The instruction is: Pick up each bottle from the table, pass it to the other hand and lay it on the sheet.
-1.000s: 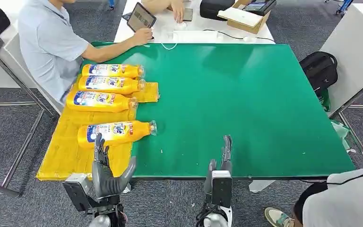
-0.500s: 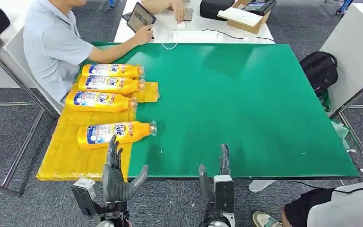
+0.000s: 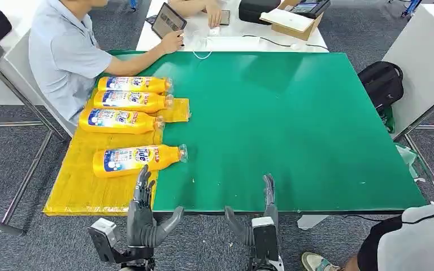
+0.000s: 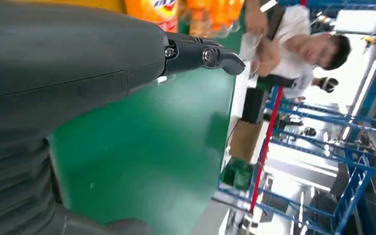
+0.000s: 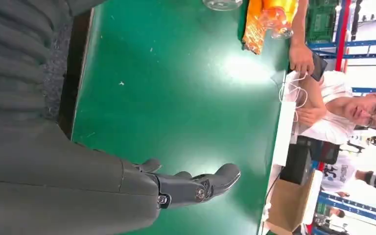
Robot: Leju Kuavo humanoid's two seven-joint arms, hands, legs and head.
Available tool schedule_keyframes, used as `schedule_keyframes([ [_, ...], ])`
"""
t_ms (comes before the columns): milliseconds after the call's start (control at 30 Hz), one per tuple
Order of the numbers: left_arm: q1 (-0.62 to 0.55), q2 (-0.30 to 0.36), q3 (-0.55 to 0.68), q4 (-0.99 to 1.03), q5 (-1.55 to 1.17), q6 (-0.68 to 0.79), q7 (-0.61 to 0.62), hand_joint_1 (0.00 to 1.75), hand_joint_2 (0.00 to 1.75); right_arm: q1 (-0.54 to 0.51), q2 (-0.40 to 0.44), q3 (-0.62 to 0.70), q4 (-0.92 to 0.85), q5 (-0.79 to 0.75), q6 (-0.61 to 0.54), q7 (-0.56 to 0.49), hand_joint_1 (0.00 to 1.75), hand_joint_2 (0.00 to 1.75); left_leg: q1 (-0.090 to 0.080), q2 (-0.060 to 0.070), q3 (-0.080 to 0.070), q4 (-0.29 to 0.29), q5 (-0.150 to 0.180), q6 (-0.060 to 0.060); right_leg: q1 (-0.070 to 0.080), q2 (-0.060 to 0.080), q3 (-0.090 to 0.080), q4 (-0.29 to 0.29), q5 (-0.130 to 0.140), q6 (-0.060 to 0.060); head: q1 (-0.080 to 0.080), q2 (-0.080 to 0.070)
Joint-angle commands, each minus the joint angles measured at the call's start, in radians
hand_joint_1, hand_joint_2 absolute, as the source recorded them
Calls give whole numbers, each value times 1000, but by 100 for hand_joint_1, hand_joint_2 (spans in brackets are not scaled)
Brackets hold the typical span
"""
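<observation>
A: Four bottles, lying flat on the yellow sheet at the left side of the green table; nearest bottle just beyond the left hand.

B: Left hand empty, fingers spread, at the table's near edge. Right hand likewise empty and spread, well apart from every bottle. Person in a grey shirt seated beside the sheet.

left hand empty, green table
</observation>
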State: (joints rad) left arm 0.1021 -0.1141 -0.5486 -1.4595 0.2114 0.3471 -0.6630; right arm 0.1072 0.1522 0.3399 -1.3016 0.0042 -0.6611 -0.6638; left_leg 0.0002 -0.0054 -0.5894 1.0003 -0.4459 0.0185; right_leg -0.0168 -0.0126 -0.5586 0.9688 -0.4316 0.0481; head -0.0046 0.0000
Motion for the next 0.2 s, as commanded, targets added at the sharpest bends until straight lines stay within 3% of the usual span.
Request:
schedule_keyframes([
  [33, -6, 17, 24, 34, 30, -17, 10, 0, 175, -4, -19, 20, 18, 7, -10, 6, 0, 175, 1, 1, 3, -1, -1, -1, 1, 1, 3, -1, 0, -2, 0, 0],
  [200, -10, 25, 13, 48, -18, 21, 2, 0, 175, -12, -13, 25, 29, 5, -13, -17, 0, 175, 1, 2, 4, 0, -2, -2, 2, 3, 4, -1, -1, -3, 0, 0],
])
